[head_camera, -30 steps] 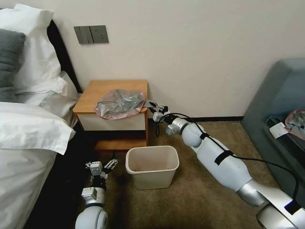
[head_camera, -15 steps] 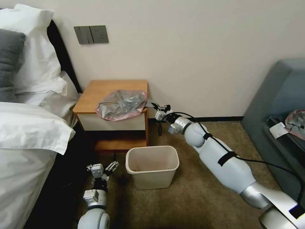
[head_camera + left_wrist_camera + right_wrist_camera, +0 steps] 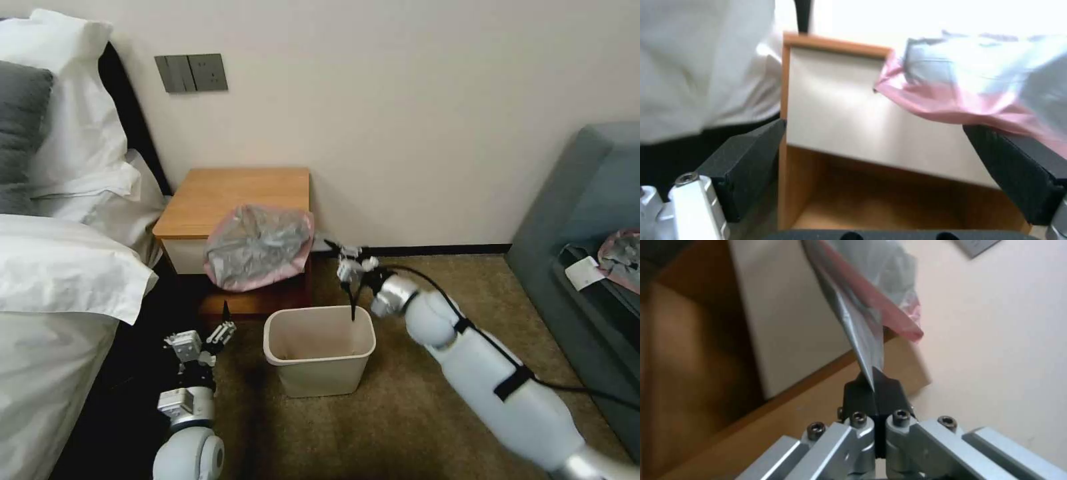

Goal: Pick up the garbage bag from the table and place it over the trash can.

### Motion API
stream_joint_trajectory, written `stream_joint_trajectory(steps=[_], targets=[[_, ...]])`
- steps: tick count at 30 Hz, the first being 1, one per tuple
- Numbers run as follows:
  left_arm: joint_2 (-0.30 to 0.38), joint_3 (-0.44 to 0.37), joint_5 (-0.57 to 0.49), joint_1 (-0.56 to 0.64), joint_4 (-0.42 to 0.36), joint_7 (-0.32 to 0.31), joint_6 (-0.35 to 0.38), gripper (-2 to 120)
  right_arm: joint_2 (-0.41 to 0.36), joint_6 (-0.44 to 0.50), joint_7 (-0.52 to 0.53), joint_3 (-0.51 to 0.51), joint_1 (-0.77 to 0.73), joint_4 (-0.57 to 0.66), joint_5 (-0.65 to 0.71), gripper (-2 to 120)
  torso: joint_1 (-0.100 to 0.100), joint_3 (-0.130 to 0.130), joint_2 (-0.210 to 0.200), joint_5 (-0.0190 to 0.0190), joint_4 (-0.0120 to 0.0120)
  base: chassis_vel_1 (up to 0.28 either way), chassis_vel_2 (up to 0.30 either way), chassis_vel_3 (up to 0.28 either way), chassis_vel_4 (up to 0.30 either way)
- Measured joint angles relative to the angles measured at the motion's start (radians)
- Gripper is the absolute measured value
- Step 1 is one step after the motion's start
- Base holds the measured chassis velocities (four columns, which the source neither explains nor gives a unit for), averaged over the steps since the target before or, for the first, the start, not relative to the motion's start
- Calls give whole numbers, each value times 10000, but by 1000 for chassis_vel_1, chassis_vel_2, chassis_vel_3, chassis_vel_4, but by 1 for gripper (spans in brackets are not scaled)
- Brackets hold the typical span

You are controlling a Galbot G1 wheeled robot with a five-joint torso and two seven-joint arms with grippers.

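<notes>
While right pincer (image 3: 874, 381) clamps its corner, garbage bag (image 3: 259, 248) hangs edge-down

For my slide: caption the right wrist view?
Right hand shut on the garbage bag, pulling it off the table.

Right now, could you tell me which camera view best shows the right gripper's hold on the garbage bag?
The right wrist view: the right gripper has its jaws shut on a corner of the garbage bag. The head view shows the whole bag off the table; the left wrist view shows its pink edge.

Head overlooks; wrists close (sharing the table (image 3: 233, 190)).
</notes>
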Motion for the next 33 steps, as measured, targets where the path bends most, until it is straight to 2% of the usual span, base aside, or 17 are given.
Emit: stream_joint_trajectory(steps=[4, 7, 20, 29, 33], targets=[[130, -36, -215, 138, -627, -51, 117, 99, -24, 284, -71, 290, -1011, 95, -208, 0, 0, 0, 0, 0, 1, 0, 0, 0, 0], [204, -122, -286, 139, -793, -112, 146, 98, -107, 389, -81, 420, -1435, 186, -275, 0, 0, 0, 0, 0, -1, 0, 0, 0, 0], [595, -339, -1094, -223, -796, -316, 442, 98, -743, 627, -179, 921, -2577, 1017, -470, 0, 0, 0, 0, 0, 0, 0, 0, 0, 0], [1137, -414, -1190, -440, -739, -619, 742, 98, -1116, 635, -251, 1146, -3013, 1435, -386, 0, 0, 0, 0, 0, 1, 0, 0, 0, 0], [1174, -432, -1194, -516, -745, -651, 805, 98, -1230, 635, -253, 1211, -3117, 1498, -340, 0, 0, 1, 0, -2, 1, 0, 0, 0, 0]])
